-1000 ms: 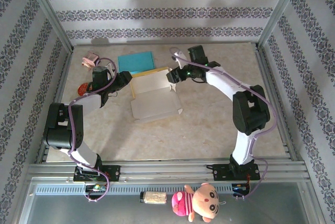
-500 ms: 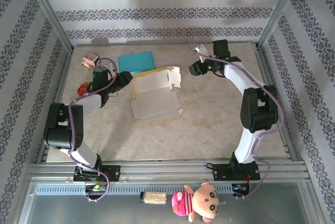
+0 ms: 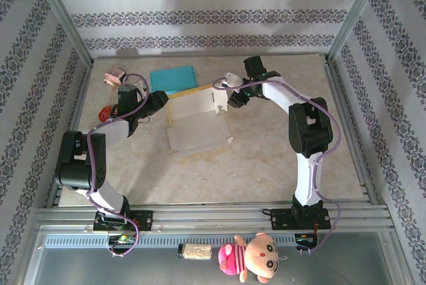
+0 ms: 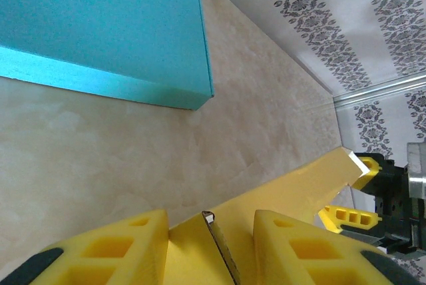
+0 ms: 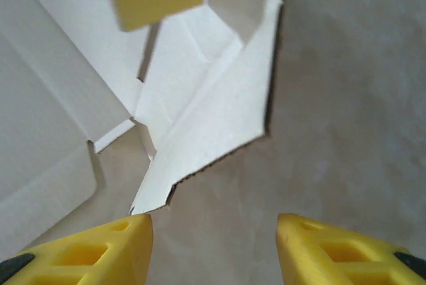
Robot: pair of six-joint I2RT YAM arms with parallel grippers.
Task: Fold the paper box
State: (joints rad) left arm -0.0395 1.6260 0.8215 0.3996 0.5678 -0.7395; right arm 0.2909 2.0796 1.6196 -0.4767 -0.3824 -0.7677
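The paper box (image 3: pixel 196 124) lies half folded in the middle of the table, white inside and yellow outside. Its back wall stands up and its front panel lies flat. My left gripper (image 3: pixel 162 102) is at the box's back left corner. In the left wrist view the yellow fingers (image 4: pixel 212 217) are shut on the yellow wall, whose cut edge (image 4: pixel 219 245) runs between them. My right gripper (image 3: pixel 230 96) is just right of the raised white side flap (image 3: pixel 219 98). It is open (image 5: pixel 213 225), with the flap's jagged tip (image 5: pixel 200 158) just above its left finger and bare table between the tips.
A teal block (image 3: pixel 172 78) lies flat behind the box, close to the left gripper (image 4: pixel 100 25). A pink object (image 3: pixel 114 75) and a red one (image 3: pixel 106 110) sit at the far left. Metal frame rails and patterned walls bound the table.
The right gripper let go of the side flap, swung out to the right, then came back toward the flap with its jaws a little narrower. The flap now stands up. The left arm has not moved.
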